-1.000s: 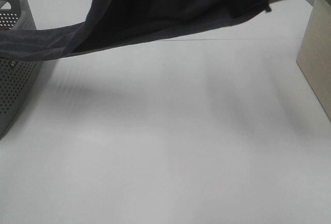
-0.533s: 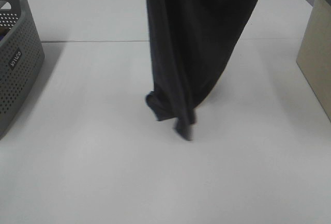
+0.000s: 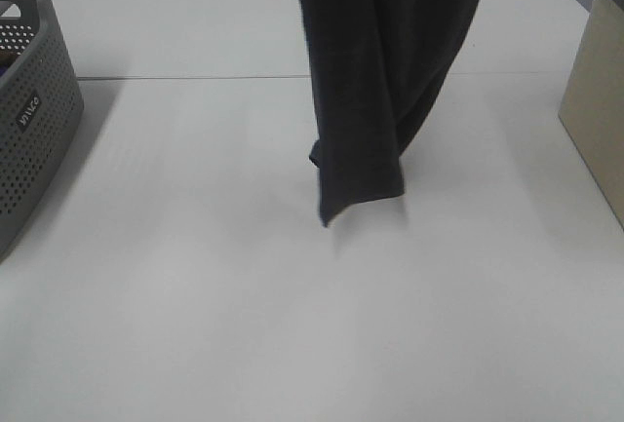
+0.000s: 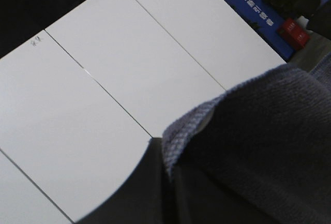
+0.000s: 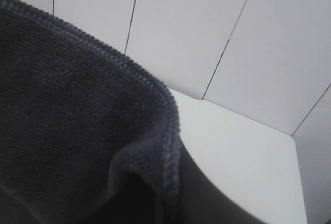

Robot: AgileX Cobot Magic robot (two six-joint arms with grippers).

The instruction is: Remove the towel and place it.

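The dark charcoal towel [image 3: 380,81] hangs straight down from above the top edge of the exterior high view, over the middle of the white table [image 3: 244,325]. Its lower corner dangles just above the tabletop. Neither gripper shows in that view. In the left wrist view the towel [image 4: 258,151] fills the space right in front of the camera, with a hem folded over. In the right wrist view the towel [image 5: 72,120] does the same, with its stitched hem showing. The cloth hides the fingers of both grippers. The towel is held up in the air at both.
A grey perforated basket [image 3: 29,120] stands at the table's left edge. A beige box [image 3: 597,110] stands at the right edge. A seam in the tabletop [image 3: 175,78] runs across the back. Both wrist views show white wall panels behind the cloth.
One second ago the towel stretched from the basket up to the upper right. It came free of the basket, swung to the middle and now hangs vertically, its lower end lifted slightly.
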